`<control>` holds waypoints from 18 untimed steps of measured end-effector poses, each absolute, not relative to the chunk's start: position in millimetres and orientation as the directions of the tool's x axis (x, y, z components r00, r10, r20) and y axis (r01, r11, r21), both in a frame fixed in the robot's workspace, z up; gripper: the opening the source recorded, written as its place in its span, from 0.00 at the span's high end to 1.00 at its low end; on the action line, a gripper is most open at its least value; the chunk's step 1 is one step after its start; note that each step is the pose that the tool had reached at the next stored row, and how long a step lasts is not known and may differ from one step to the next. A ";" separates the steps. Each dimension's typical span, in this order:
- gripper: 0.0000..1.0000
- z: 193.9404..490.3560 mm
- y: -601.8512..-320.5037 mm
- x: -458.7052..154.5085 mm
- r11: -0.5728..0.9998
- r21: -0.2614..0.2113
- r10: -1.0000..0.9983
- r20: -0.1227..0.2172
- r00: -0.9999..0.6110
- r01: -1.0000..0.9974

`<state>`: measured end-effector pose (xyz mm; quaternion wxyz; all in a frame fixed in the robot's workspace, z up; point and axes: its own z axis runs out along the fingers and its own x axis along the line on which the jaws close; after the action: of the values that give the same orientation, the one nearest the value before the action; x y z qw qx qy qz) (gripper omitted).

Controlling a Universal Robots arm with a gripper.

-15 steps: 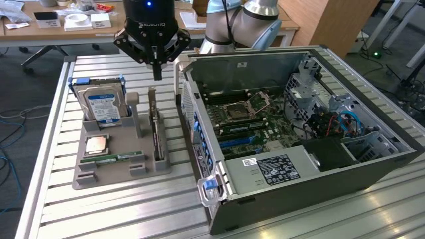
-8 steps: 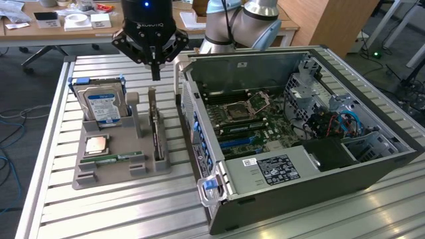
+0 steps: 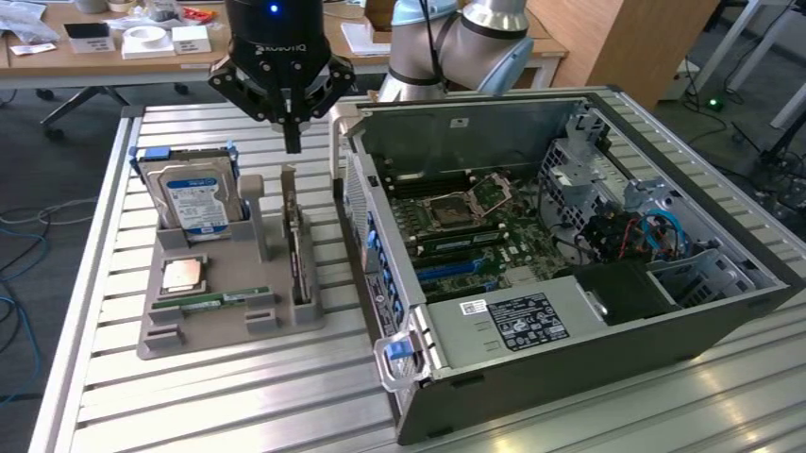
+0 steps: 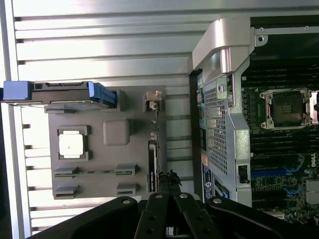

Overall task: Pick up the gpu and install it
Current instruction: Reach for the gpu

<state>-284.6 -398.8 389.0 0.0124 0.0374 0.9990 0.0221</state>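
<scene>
Hovering shut and empty in the exterior view, the gripper point(image 3: 293, 140) hangs over the gpu point(image 3: 298, 253), stood on edge in the tray point(image 3: 214, 332), likely for easy pinching; the wrist view has the gripper point(image 4: 167, 198) lined along the gpu point(image 4: 151, 157), beside the case point(image 4: 224, 50)

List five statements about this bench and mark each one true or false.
1. The gpu stands on edge in the grey tray. True.
2. The pincer grips the gpu. False: it is shut on nothing and hangs above the tray, over the card.
3. The computer case is closed up. False: it lies open, with the motherboard in plain sight.
4. The hard drive stands upright in the tray. True.
5. The RAM stick is seated in the case. False: it lies flat in the tray, near the CPU.
</scene>
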 end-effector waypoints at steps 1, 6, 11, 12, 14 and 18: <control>0.89 389.0 -398.8 -284.6 0.996 0.045 0.075 -0.023 -0.997 0.074; 0.89 389.0 -400.1 -284.6 0.996 0.045 0.075 -0.023 -0.997 0.074; 0.89 389.0 -404.0 -284.6 0.996 0.044 0.075 -0.023 -0.997 0.074; 0.89 389.0 -404.9 -284.6 0.996 0.044 0.075 -0.023 -0.997 0.074; 0.89 389.0 -406.8 -284.6 0.996 0.044 0.075 -0.023 -0.997 0.074; 0.89 389.0 -412.0 -284.6 0.996 0.044 0.075 -0.023 -0.997 0.074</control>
<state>-284.6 -412.0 389.0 0.0125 0.0374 0.9990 0.0215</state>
